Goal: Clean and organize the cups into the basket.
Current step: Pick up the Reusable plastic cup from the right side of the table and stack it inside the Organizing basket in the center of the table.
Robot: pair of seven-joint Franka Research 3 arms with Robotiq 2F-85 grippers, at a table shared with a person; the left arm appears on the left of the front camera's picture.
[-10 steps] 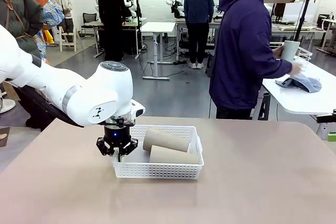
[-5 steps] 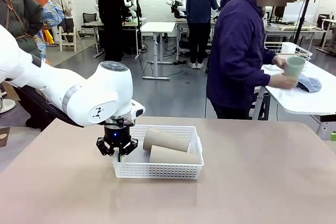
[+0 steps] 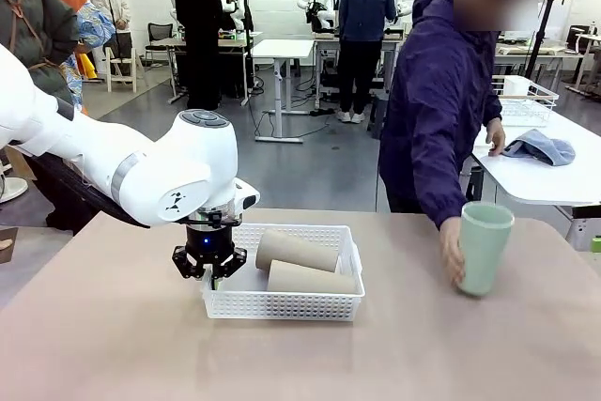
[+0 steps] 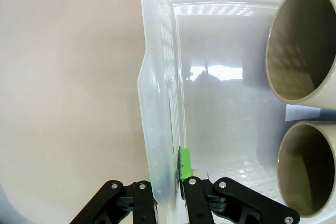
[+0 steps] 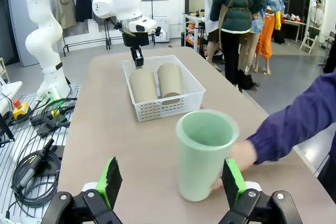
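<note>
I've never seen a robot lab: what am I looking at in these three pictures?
Two robot arms share a table with a person. One picture looks across the table; the other two come from cameras on each arm's wrist. The left gripper is shut on the side wall of a white basket, where two tan cups lie on their sides. The person's hand holds a mint green cup upright on the table. The right gripper is open, pointing at that cup, holding nothing.
</note>
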